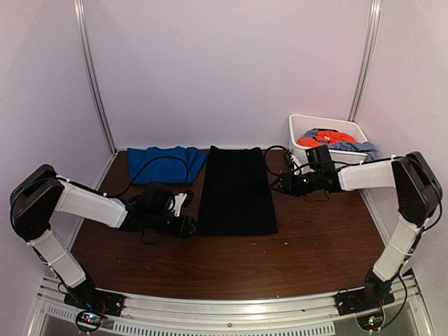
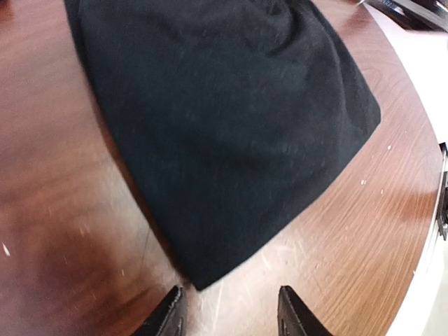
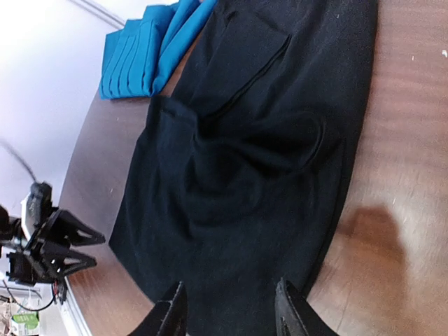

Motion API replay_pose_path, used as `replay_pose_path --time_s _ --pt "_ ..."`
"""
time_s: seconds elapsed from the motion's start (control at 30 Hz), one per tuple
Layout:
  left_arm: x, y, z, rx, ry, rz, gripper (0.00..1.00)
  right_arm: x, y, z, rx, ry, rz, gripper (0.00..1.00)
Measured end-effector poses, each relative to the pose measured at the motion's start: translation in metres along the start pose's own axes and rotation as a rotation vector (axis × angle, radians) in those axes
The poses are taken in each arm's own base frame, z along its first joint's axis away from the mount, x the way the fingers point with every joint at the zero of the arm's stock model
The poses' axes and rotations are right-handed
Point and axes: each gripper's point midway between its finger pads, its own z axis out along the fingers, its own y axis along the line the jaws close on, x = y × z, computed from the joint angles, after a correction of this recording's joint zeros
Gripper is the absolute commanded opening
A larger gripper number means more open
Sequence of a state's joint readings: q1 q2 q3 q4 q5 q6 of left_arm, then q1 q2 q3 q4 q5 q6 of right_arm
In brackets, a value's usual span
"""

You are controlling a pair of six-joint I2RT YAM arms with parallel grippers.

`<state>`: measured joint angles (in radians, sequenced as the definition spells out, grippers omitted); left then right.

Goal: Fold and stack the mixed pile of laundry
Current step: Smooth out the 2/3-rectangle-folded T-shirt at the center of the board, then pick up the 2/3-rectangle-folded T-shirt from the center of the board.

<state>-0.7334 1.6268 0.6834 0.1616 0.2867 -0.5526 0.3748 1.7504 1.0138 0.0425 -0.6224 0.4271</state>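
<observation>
With the left gripper (image 2: 231, 315) and right gripper (image 3: 227, 315) both released beside the black garment (image 1: 238, 189), folding it seems underway; next, grasp its edges.

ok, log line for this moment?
plain black cloth garment flat | left gripper open by its corner | right gripper open above it | royal-blue cloth garment folded

I had bare table (image 1: 231, 262) along the whole near side, open to either arm. The black garment (image 1: 236, 189) covered the middle and the blue one (image 1: 164, 162) the far left. The tub (image 1: 326, 120) blocked the far right corner, just behind the right arm (image 1: 364, 175).
</observation>
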Motion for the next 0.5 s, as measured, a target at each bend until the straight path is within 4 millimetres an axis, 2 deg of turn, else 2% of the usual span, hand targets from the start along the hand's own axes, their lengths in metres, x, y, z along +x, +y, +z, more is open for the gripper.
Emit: replay_pose_path --time_s 0.13,0.33,0.4,0.5 --pt "0.017 0.007 0.003 -0.010 0.041 -0.038 0.44 0.041 0.011 -0.021 -0.012 0.039 0.015 0.45" --pt "0.017 0.005 0.013 0.023 0.034 -0.060 0.42 0.110 -0.010 -0.015 0.021 0.174 0.119 0.47" --pt "0.014 0.003 0.016 0.042 0.022 -0.061 0.40 0.123 -0.013 -0.013 0.024 0.201 0.139 0.48" --pt "0.011 0.001 0.020 0.059 0.011 -0.060 0.35 0.130 -0.010 -0.009 0.007 0.209 0.144 0.45"
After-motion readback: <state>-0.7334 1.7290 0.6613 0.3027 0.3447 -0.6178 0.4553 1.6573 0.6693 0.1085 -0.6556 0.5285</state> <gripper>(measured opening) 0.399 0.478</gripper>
